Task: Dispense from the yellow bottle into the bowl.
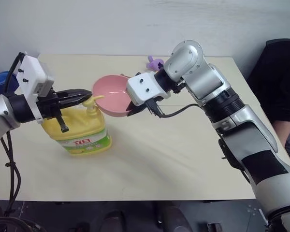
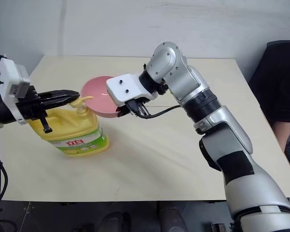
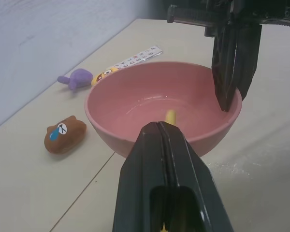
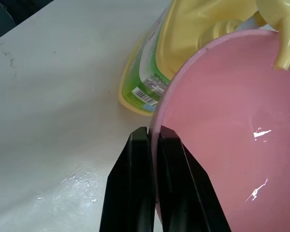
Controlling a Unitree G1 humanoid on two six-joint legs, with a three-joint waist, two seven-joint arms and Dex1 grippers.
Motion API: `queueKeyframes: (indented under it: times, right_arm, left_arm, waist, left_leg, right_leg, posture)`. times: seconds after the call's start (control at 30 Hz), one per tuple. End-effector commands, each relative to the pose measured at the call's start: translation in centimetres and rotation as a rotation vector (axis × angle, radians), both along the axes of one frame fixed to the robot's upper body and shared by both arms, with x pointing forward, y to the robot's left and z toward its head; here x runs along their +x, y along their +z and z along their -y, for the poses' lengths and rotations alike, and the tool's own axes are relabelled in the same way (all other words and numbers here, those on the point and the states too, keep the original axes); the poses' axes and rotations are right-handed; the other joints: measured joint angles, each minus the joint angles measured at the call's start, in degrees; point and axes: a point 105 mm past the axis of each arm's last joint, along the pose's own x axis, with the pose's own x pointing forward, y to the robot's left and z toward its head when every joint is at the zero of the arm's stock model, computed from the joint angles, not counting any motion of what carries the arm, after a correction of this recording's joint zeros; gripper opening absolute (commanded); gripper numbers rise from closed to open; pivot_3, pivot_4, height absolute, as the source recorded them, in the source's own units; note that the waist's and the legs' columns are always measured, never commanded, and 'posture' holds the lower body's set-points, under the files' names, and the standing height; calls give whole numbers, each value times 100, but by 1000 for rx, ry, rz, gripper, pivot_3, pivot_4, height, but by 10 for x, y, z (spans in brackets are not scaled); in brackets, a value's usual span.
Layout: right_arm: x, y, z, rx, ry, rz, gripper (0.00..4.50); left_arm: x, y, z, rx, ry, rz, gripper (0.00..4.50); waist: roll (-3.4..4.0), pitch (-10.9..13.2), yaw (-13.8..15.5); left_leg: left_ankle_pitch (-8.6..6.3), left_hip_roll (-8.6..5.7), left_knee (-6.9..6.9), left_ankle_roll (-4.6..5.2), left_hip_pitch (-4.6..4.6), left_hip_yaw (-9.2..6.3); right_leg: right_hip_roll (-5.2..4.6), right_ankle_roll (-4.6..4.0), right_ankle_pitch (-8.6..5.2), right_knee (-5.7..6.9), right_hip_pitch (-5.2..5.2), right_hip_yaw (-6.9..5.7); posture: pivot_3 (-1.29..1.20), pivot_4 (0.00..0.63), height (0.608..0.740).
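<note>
The left gripper [image 1: 85, 95] is reaching in from the left edge of the scene, its two black fingers pressed together with no gap and nothing between them, lying level over the pump top [image 1: 93, 102] of the yellow bottle [image 1: 79, 131]. Whether the fingers are actually touching the pump head cannot be told. The yellow bottle is standing upright on the cream table [image 1: 174, 159], on its left half and toward the near side, its green-and-white label [image 1: 87, 142] with red lettering facing the near edge. The pump's spout is pointing right and is hanging just over the rim of the pink bowl [image 1: 113, 96].

The pink bowl is being held up off the table just right of the bottle, tilted so that its opening is facing left, toward the pump. In the left wrist view, the yellow tip of the spout [image 3: 170, 116] is showing inside the bowl. The right gripper [image 1: 137, 109] is pinching the bowl's rim on the right, near side, one black finger [image 4: 135, 193] outside the wall and the other inside, closed narrowly on it.

Beyond the bowl, on the far part of the table, a small purple toy [image 1: 154, 63] is lying; the left wrist view is also showing a brown bear-face toy [image 3: 64, 136] and a printed strip [image 3: 135, 58] there. At the far right edge, a person in dark clothing [image 1: 280, 82] is sitting beside the table.
</note>
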Motion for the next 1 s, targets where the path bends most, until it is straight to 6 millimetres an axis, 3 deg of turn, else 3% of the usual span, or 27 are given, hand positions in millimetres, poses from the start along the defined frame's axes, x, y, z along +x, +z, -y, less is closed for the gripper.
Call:
queueKeyframes:
  times: [0.03, 0.3, 0.5, 0.77, 0.9, 1.0]
  right_arm:
    - [-12, 6, 0, -33, 76, 12, 0]
    - [-13, 7, -1, -47, 88, 24, 0]
    - [-14, 10, -7, -46, 99, 31, 0]
    - [-5, 9, -7, -44, 65, 42, 0]
    - [-1, 10, -6, -58, 57, 42, 0]
    - [1, 12, -11, -57, 55, 42, 0]
  left_arm:
    - [-1, -13, 3, 50, -5, -31, 10]
    - [5, -40, 2, 192, -22, -92, 10]
    - [13, -37, -3, 188, -15, -82, 10]
    - [-1, 13, 3, -57, -69, -12, 10]
    - [-15, 39, -5, -184, -77, 2, 10]
    - [-16, 47, -15, -175, -31, 24, 10]
  waist:
    - [0, 0, 0]
    - [1, -1, -3]
    - [7, -4, -8]
    - [6, -2, -34]
    - [4, 1, -49]
    - [4, 1, -79]
  left_leg:
    - [0, 0, 0, 0, 0, 0]
    - [0, -1, -1, 0, 20, 5]
    - [0, -1, -1, -1, 31, 6]
    - [0, 5, -1, -1, 25, 5]
    - [0, 9, -6, -2, 7, -3]
    - [-2, 7, -20, -6, 5, -4]
  right_leg:
    - [0, 0, 0, -1, 0, 0]
    - [2, -7, -4, -12, 9, 4]
    - [6, -14, -7, 0, 10, 6]
    - [8, -15, -7, 3, 5, 5]
    - [8, -16, -7, 13, -7, -2]
    - [3, -15, -7, 6, -7, -3]
  posture:
    - [0, 150, 740]
    - [0, 150, 740]
    - [0, 150, 740]
    - [0, 150, 740]
    - [0, 150, 740]
    - [0, 150, 740]
